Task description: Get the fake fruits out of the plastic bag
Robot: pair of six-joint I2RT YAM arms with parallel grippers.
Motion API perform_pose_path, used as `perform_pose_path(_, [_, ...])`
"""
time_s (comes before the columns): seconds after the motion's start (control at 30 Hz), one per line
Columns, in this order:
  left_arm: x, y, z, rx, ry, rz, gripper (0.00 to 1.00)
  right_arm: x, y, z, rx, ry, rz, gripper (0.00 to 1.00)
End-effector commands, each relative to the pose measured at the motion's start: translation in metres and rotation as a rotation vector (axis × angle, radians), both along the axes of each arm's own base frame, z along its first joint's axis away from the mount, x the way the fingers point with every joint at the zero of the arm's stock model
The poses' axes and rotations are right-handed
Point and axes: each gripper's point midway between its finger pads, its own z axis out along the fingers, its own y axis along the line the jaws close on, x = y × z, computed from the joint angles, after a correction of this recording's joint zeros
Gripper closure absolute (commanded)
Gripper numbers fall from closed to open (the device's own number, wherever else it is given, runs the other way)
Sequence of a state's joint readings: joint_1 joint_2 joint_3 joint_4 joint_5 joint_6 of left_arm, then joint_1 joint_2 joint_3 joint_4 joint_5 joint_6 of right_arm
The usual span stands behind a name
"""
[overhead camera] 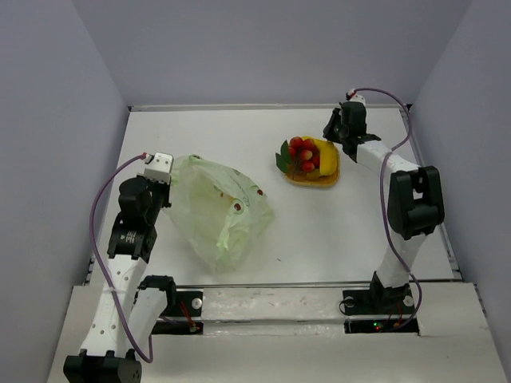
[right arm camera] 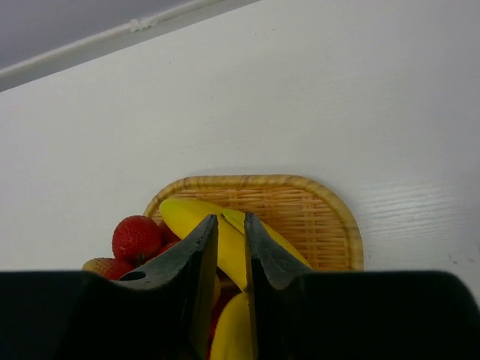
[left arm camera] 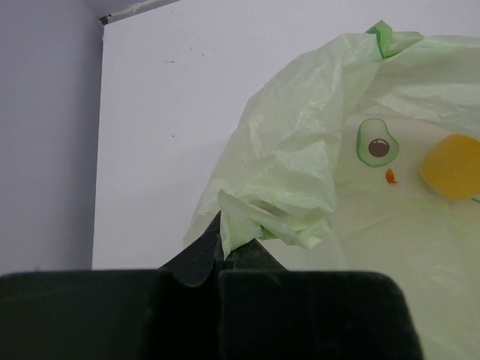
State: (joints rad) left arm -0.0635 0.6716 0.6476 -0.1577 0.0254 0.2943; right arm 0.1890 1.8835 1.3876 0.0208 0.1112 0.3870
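Note:
The pale yellow-green plastic bag (overhead camera: pixel 219 209) lies crumpled at the left of the table. My left gripper (overhead camera: pixel 170 182) is at its left edge, shut on a fold of the bag (left arm camera: pixel 223 238). A yellow-orange oval fruit (left arm camera: pixel 450 166) shows through the bag (left arm camera: pixel 315 142). Yellow bananas (overhead camera: pixel 326 156) and red fruits (overhead camera: pixel 303 152) lie on the orange woven mat (overhead camera: pixel 315 180). My right gripper (overhead camera: pixel 342 145) hovers at the mat's far right. In the right wrist view it (right arm camera: pixel 230 219) stands a narrow gap apart and empty over a banana (right arm camera: pixel 184 216), with the red fruits (right arm camera: pixel 136 237) to its left.
The woven mat (right arm camera: pixel 319 217) sits at the back right of the white table. Grey walls close the table on the left, back and right. The arm bases stand at the near edge.

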Motion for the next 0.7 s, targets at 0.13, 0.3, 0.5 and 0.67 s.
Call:
perform_pose_path(0.13, [0.005, 0.002, 0.027, 0.003, -0.078, 0.002, 1.0, 0.026, 0.013, 0.024, 0.045, -0.09, 0.046, 0.65])
perform_pose_path(0.3, [0.002, 0.002, 0.026, 0.004, -0.079, 0.005, 1.0, 0.02, 0.011, 0.018, 0.024, -0.073, 0.052, 0.53])
perform_pose_path(0.5, [0.002, -0.001, 0.023, -0.013, -0.068, -0.007, 1.0, 0.015, 0.009, 0.045, -0.007, -0.073, 0.07, 0.39])
perform_pose_path(0.67, [0.002, -0.001, 0.024, -0.018, -0.075, -0.005, 1.0, -0.031, -0.016, 0.052, -0.057, 0.02, -0.016, 0.27])
